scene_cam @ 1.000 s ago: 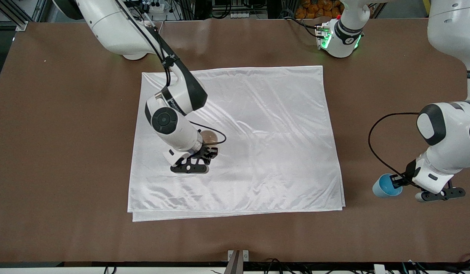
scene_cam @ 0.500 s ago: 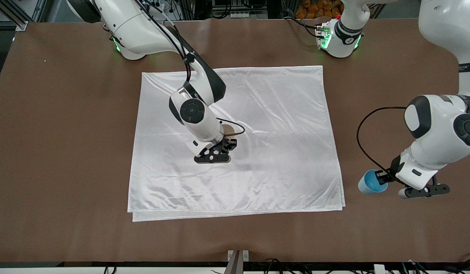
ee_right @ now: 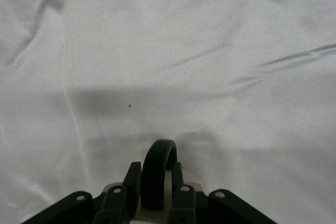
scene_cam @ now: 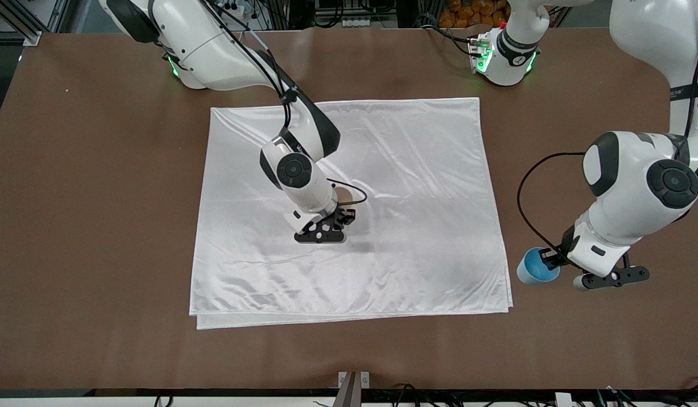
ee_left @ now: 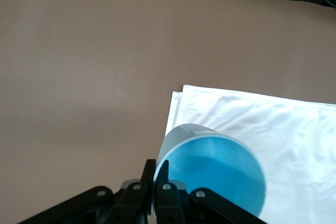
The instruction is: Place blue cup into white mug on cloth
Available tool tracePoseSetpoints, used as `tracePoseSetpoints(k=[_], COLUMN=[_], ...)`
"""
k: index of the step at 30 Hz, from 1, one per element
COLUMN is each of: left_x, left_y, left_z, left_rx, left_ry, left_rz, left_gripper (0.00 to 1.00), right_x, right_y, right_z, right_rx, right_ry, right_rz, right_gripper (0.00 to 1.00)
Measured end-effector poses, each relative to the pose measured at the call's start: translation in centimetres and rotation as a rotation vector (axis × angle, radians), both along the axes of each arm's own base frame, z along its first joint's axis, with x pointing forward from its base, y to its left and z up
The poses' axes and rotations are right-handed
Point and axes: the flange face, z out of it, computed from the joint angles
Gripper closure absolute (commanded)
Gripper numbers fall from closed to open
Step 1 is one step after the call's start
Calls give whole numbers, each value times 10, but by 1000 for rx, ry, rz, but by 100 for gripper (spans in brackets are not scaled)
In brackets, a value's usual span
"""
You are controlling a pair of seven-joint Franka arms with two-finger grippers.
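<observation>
The white cloth (scene_cam: 417, 186) lies spread over the middle of the brown table. My right gripper (scene_cam: 344, 212) is low over the cloth's middle, opening around the black loop handle (ee_right: 157, 171) of the white mug (scene_cam: 345, 195). The wrist hides most of the mug. My left gripper (scene_cam: 552, 261) is shut on the rim of the blue cup (scene_cam: 534, 270), one finger inside and one outside. It holds the cup tilted over bare table, just off the cloth's corner at the left arm's end. In the left wrist view the blue cup (ee_left: 220, 177) hangs beside the cloth's edge (ee_left: 181, 103).
Bare brown table (scene_cam: 89, 226) surrounds the cloth on every side. The left arm's black cable (scene_cam: 524, 209) loops over the table between the cloth and its wrist. A small metal bracket (scene_cam: 353, 380) sits at the table edge nearest the front camera.
The right gripper has carried the mug across the cloth toward the left arm's end, then slowed. The left gripper has brought the blue cup closer to the cloth's edge.
</observation>
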Motion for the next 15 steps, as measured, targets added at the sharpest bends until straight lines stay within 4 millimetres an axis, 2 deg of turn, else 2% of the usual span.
tracePoseSetpoints(k=[1, 9, 15], left_x=[0, -5, -14], left_y=[-2, -33, -62], left_z=[0, -1, -3], left_rx=[-1, -14, -21], left_ry=[0, 4, 32], left_rz=[4, 36, 77], left_gripper=[100, 100, 100], right_x=[0, 1, 10], right_y=[0, 0, -2], right_z=[0, 0, 12], right_rx=[0, 2, 14], right_ry=[1, -1, -25], right_rz=[-2, -11, -25], right_gripper=[0, 0, 0])
